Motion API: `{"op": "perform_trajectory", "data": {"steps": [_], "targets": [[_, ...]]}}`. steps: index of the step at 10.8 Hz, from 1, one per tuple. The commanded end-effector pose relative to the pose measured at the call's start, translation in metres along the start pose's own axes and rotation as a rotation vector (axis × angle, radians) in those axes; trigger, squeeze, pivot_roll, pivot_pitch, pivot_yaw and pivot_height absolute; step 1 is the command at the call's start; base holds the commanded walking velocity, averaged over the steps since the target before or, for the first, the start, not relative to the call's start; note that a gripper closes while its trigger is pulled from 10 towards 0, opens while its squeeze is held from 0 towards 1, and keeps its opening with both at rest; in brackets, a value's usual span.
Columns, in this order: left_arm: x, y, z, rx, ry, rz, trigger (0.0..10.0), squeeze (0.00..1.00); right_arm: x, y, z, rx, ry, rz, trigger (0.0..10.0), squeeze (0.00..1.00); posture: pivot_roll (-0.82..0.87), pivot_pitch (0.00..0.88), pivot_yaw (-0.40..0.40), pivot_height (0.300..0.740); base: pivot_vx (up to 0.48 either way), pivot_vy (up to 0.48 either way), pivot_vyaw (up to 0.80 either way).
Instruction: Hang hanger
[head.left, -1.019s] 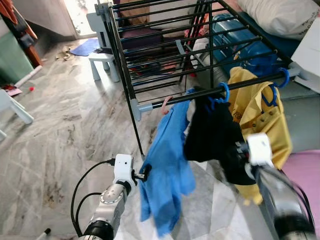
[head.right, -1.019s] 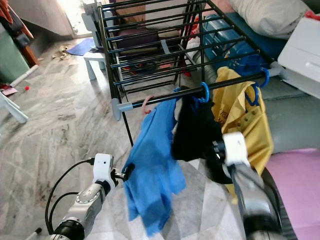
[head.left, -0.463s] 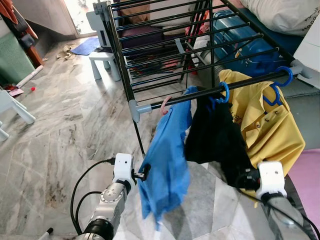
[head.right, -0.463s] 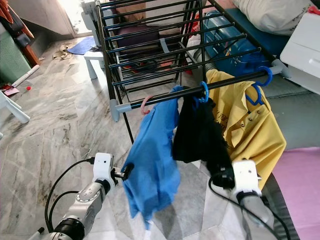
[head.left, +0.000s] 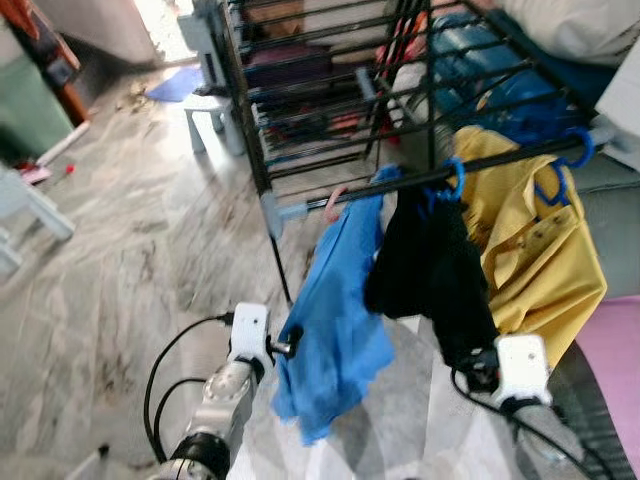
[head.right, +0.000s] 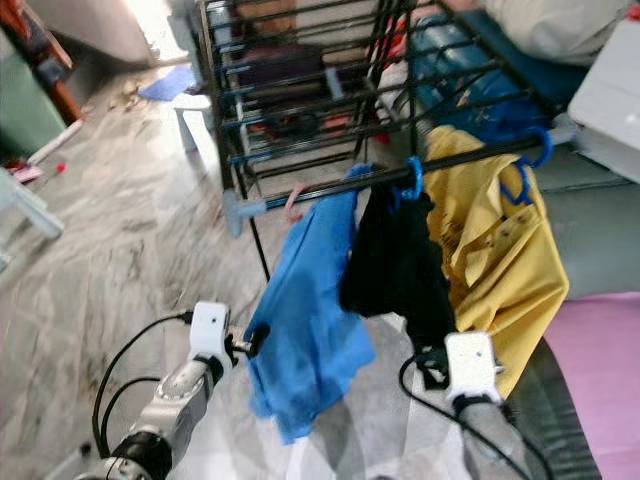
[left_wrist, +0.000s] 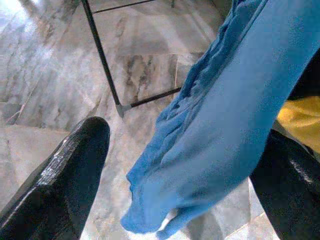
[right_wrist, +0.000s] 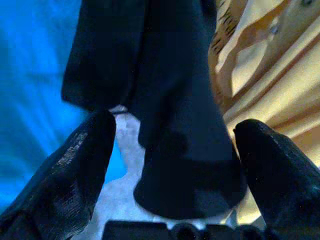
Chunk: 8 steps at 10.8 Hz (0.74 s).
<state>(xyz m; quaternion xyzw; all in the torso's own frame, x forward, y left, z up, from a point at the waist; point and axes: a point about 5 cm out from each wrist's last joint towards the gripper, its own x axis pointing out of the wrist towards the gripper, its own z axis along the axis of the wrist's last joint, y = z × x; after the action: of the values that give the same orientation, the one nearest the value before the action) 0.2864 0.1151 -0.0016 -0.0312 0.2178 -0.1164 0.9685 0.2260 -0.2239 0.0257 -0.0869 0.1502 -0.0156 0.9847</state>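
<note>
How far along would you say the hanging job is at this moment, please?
Done: the blue shirt, black garment and yellow shirt all hang by hangers on the rack's front bar. In hand: nothing; the left gripper is open around the blue shirt's hem, and the right gripper is open around the black garment's lower end. Left: apparently just pulling both arms clear.

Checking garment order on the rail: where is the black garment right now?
In the left eye view the black garment hangs from the rail between the blue shirt on its left and the yellow shirt on its right.
</note>
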Motion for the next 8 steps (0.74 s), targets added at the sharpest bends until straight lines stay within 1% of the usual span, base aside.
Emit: {"op": "perform_trajectory", "data": {"steps": [1,6,8], "targets": [[-0.002,0.005,-0.005,0.007,0.018,0.016,10.0,0.0,-0.002,0.003,0.002,0.005,-0.005,0.006,10.0,0.0,-0.16,0.01,0.114,0.74,-0.281,0.0,0.0],[-0.001,0.005,-0.004,0.018,0.024,0.015,10.0,0.0,0.002,0.007,0.002,0.013,0.005,0.022,10.0,0.0,-0.16,0.004,0.118,0.74,-0.285,0.0,0.0],[-0.002,0.007,-0.007,0.023,0.033,0.024,10.0,0.0,0.005,0.015,-0.005,0.066,0.045,0.046,10.0,0.0,-0.15,0.0,0.116,0.74,-0.266,0.0,0.0]]}}
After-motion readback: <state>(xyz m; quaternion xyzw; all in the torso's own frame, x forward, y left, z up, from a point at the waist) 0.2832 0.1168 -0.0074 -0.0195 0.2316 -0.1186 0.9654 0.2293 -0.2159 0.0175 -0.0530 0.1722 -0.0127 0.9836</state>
